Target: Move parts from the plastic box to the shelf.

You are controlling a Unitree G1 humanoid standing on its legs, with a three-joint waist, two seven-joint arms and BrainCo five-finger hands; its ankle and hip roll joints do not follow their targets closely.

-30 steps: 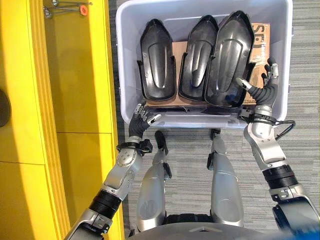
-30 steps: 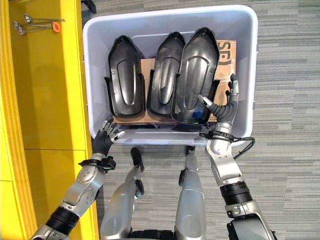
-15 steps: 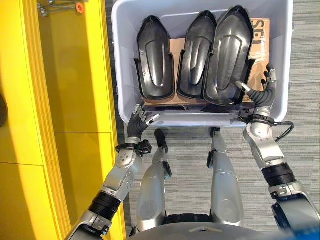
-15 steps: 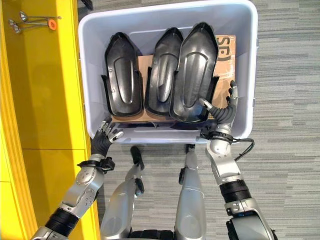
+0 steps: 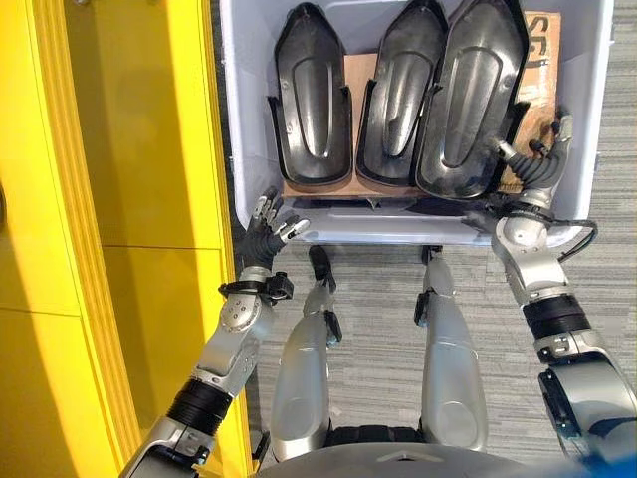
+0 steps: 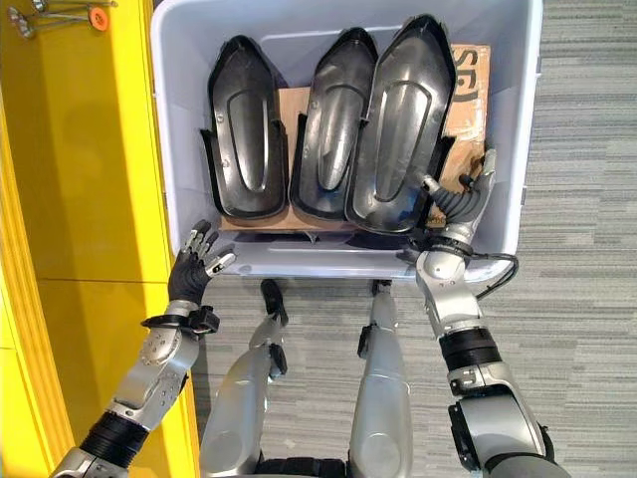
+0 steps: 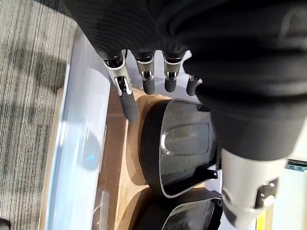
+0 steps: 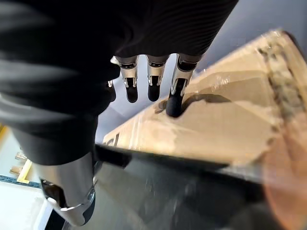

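Three black moulded parts lie side by side on brown cardboard (image 5: 542,60) inside the pale plastic box (image 5: 398,231): a left one (image 5: 311,100), a middle one (image 5: 403,95) and the largest (image 5: 473,100) on the right. My right hand (image 5: 537,174) is inside the box at its near right, open. Its fingers (image 8: 175,103) reach over the cardboard and its thumb lies by the large part's near end. My left hand (image 5: 261,234) hovers open at the box's near-left corner, and its fingers (image 7: 127,98) point toward the left part (image 7: 184,148). Neither hand holds anything.
The yellow shelf (image 5: 129,149) runs along the left side, right against the box. Small metal tools with an orange piece (image 6: 60,15) lie on it at the far end. Grey carpet (image 5: 607,279) lies right of the box and in front of it.
The camera has moved nearer the box, so the whole picture has shifted. My right hand sits slightly further in beside the large part. Both hands stay open.
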